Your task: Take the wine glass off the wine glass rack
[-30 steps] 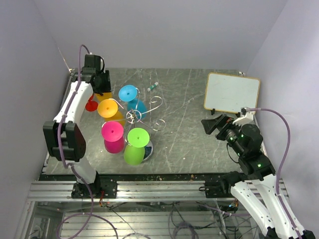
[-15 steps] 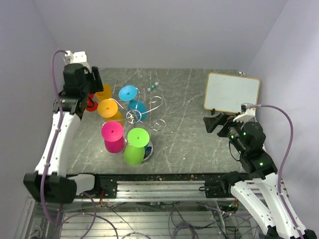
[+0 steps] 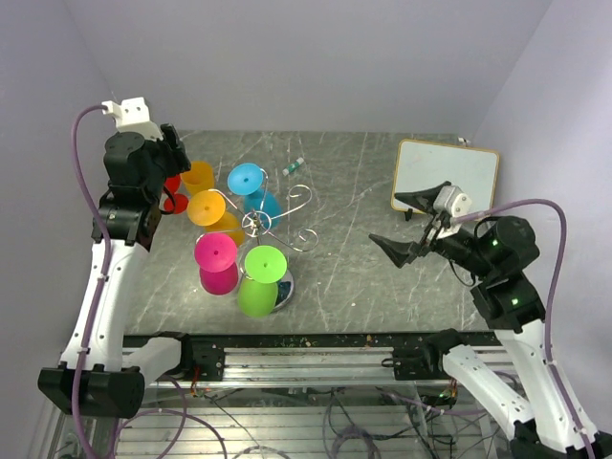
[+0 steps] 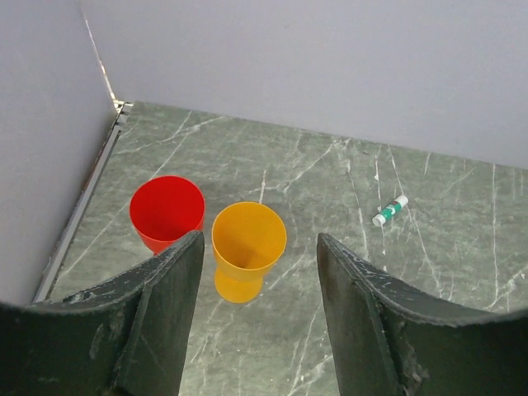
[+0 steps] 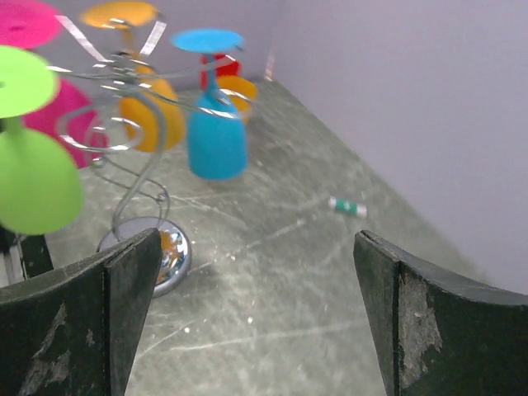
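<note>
Red glass (image 4: 167, 211), orange glass (image 4: 247, 243) stand empty near the wine glass rack (image 5: 157, 256).

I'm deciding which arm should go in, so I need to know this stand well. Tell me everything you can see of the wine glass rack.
The wine glass rack is a shiny chrome wire stand. A thin post rises from a round mirrored base, and curled hook arms fan out at the top. It stands upright, left of centre on the dark stone-look table. Four glasses hang upside down from it: a blue glass, an orange glass, a pink glass and a green glass. The two right-hand hooks are empty.
</note>
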